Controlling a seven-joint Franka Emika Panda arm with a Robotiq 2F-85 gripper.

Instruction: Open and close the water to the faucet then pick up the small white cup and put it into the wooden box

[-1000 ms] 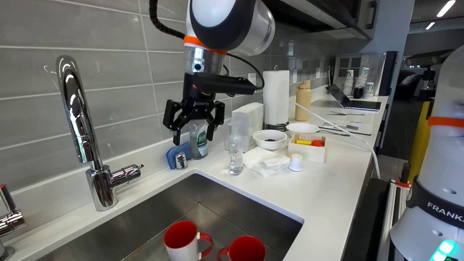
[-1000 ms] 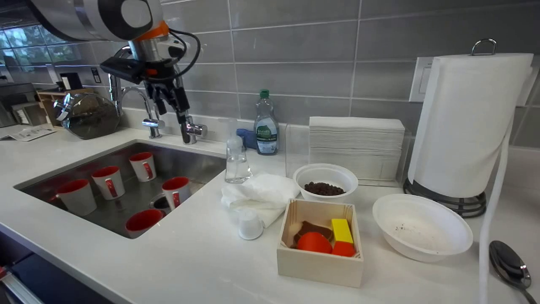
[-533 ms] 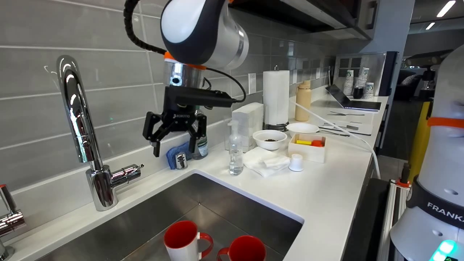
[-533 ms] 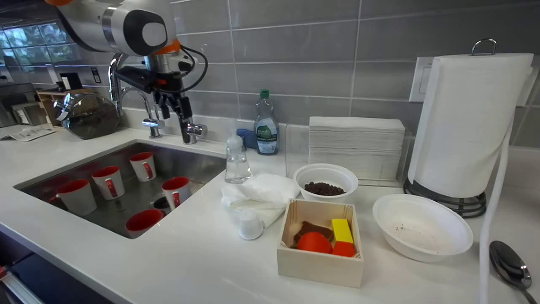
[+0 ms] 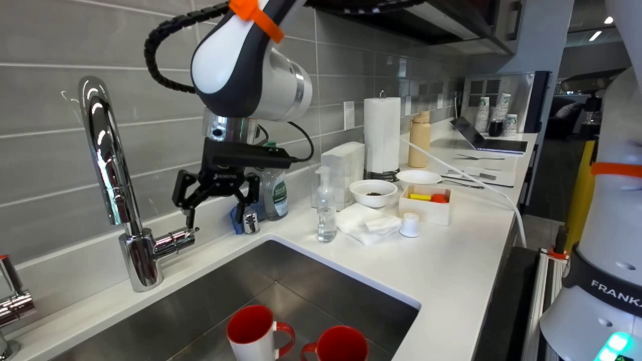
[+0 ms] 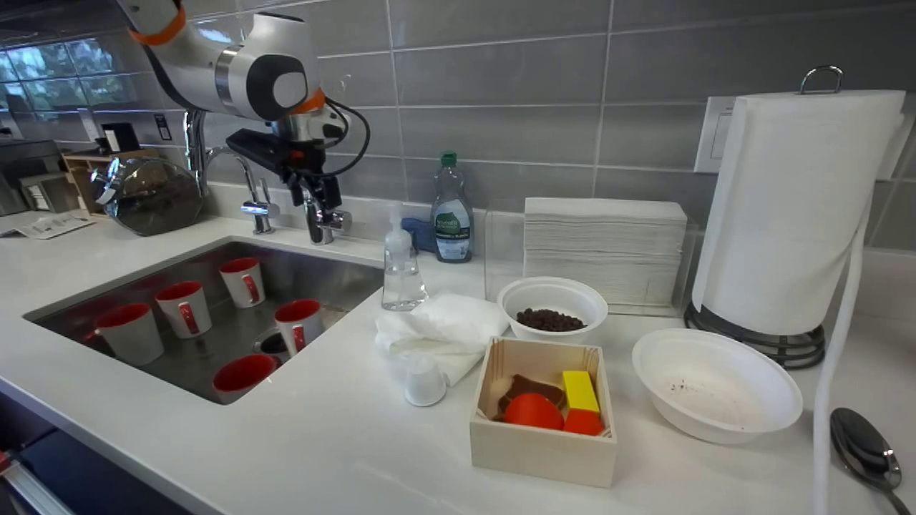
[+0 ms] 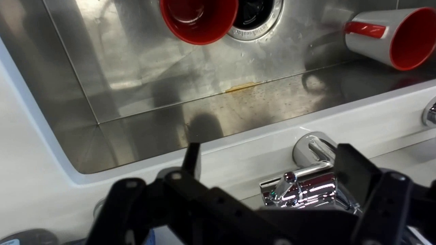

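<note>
the black two-fingered end effector (image 5: 215, 219) hung over the wall-side edge of the stainless-steel sink (image 5: 215, 296), its fingers well apart and grasping nothing; the wide spread probably served to let a handle pass between them or leave one fingertip free to push. behind the sink rose the tall shiny chrome gooseneck faucet (image 5: 110, 165). its short chrome side lever (image 5: 175, 240) lay between the spread fingers in the wrist view; in an exterior view a fingertip overlapped the lever's end, but whether they touched could not be told. no stream showed below the spout, so the step in hand was judged to be reaching for the lever to start the water, with the cup's transfer ahead.

the tiny plain white cup (image 6: 424, 381) was on the glossy white table (image 6: 322, 443), between the sink and the pale square wooden box (image 6: 542, 452). it seemed to stand upside down, perhaps to sit steady on its wider rim, and its place on the box's side of the sink promised a short carry. the box, farther from the sink, held a yellow block (image 6: 578, 388) and a rounded red piece (image 6: 533, 411); these took up much of its floor, so the cup might have to lean on them. inside the sink, the white mugs with red linings (image 6: 182, 311) were probably there for washing.
</note>
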